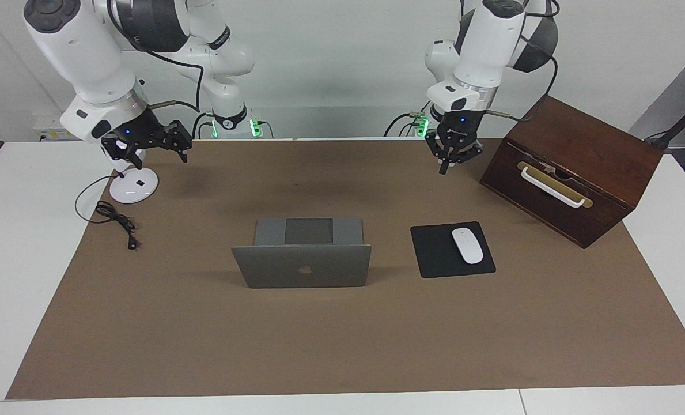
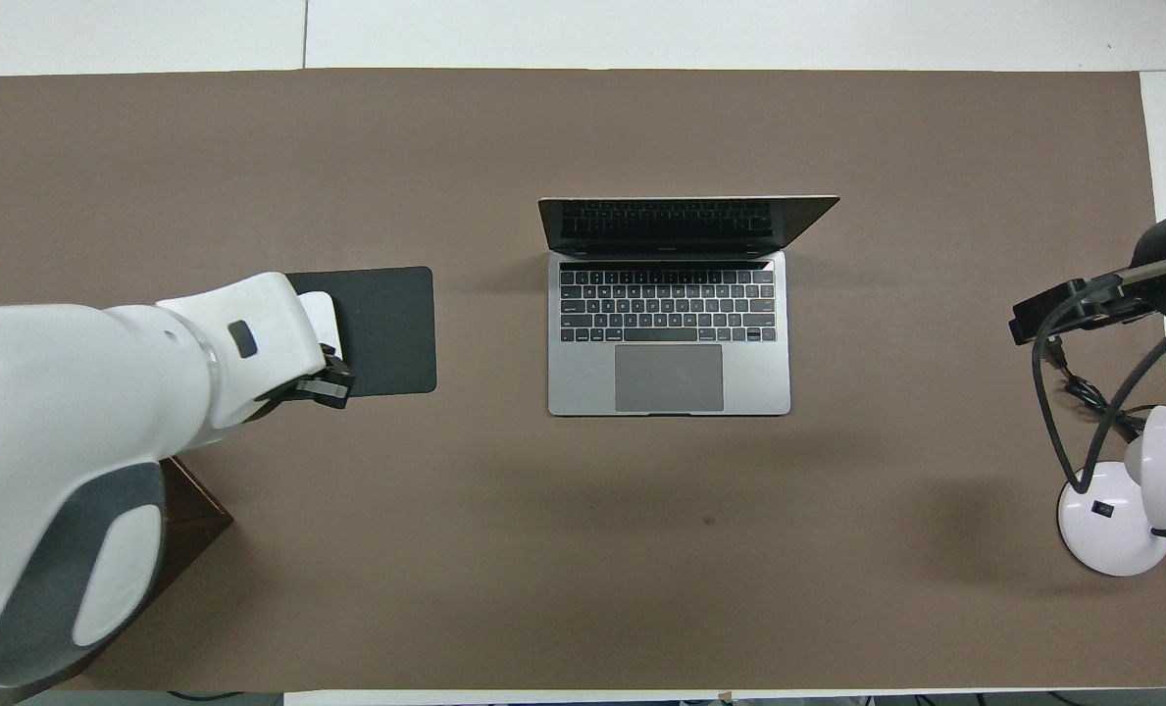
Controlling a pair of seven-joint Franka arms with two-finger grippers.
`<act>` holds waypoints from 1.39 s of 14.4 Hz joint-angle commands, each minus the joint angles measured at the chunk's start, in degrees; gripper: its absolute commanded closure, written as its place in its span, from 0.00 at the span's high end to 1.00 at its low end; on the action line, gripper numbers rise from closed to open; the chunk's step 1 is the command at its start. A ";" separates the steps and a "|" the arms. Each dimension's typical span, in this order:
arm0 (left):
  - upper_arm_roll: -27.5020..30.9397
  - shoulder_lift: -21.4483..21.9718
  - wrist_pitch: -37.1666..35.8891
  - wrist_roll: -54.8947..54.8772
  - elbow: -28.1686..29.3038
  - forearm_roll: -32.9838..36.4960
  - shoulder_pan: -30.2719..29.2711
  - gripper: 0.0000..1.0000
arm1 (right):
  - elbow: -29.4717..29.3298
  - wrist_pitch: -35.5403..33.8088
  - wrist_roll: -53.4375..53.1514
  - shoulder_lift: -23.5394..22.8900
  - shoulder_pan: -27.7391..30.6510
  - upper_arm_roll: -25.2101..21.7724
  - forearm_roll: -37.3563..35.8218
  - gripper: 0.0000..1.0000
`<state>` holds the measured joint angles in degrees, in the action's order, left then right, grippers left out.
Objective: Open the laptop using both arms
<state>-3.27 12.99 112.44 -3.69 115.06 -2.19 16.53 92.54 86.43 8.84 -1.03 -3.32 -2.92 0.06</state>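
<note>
The silver-grey laptop (image 1: 303, 266) stands open in the middle of the brown mat, its lid upright with the apple logo facing away from the robots. Its keyboard deck and trackpad show in the overhead view (image 2: 669, 378). My left gripper (image 1: 450, 161) hangs in the air over the mouse pad, beside the wooden box and well clear of the laptop; it also shows in the overhead view (image 2: 323, 387). My right gripper (image 1: 149, 144) is raised over the mat beyond the lamp base at the right arm's end, and shows in the overhead view (image 2: 1073, 309). Neither gripper touches the laptop.
A black mouse pad (image 1: 434, 256) with a white mouse (image 1: 467, 245) lies beside the laptop toward the left arm's end. A dark wooden box (image 1: 570, 173) with a white handle stands nearer the robots there. A white lamp base (image 1: 133, 185) and a black cable (image 1: 114, 219) are at the right arm's end.
</note>
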 commanded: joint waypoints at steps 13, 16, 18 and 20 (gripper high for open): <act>-0.51 0.37 -8.47 0.88 -4.93 1.14 -19.07 1.00 | 2.55 1.64 -4.62 1.64 2.53 3.10 1.52 1.00; -0.60 0.37 -8.02 0.44 -5.10 1.14 -20.75 1.00 | 2.46 1.64 -4.71 1.47 2.44 3.10 1.52 1.00; -0.69 0.11 -8.02 0.53 -5.46 1.14 -20.40 1.00 | 2.20 2.08 -4.71 1.29 2.18 3.10 1.52 1.00; -0.69 -0.16 -8.63 0.70 -6.33 1.14 -20.14 1.00 | 2.20 2.08 -4.71 1.29 2.00 3.10 1.52 1.00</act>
<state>-3.52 13.01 104.55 -3.51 110.09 -2.04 -3.57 93.68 87.70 5.07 -0.68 -2.48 -0.82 0.06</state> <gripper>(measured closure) 0.000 0.000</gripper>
